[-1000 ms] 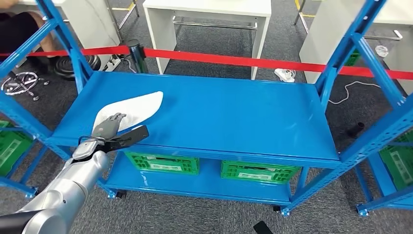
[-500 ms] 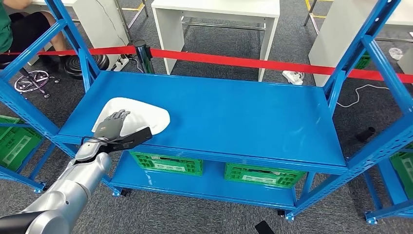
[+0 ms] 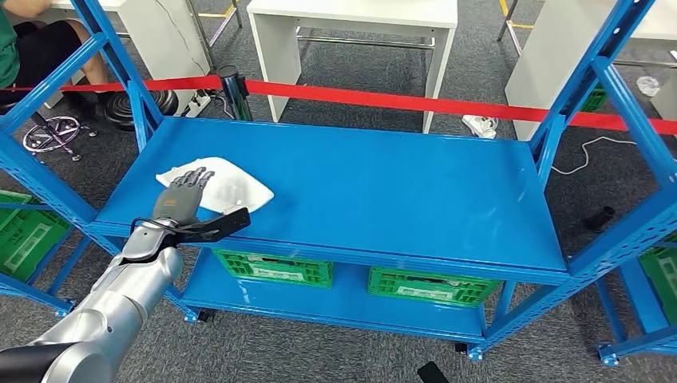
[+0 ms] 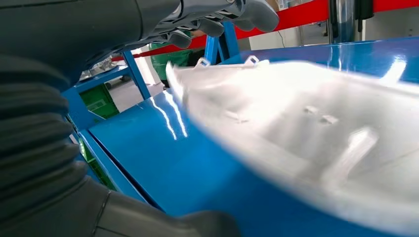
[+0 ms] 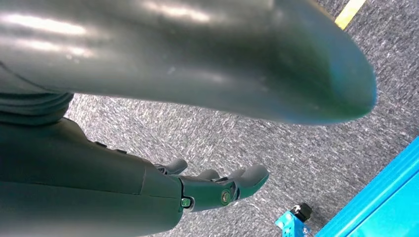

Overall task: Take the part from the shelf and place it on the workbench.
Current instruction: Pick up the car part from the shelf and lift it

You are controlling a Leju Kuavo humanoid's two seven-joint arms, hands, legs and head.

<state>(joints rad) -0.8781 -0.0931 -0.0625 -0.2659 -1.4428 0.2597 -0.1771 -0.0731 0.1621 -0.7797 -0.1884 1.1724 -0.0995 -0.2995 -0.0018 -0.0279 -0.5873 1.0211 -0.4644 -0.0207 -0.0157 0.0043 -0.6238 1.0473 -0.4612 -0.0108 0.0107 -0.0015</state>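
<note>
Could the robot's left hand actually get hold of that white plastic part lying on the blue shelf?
Probably yes. The left hand already lies over the white moulded plastic part on the blue metal shelf, fingers spread, nothing between them.

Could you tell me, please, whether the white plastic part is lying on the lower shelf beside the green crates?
No, the white moulded plastic part lies on the blue metal shelf's top deck, above the green plastic crates.

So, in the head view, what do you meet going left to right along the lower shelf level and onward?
Green bin outside the rack → left green crate → right green crate → green bin at the right edge.
</note>
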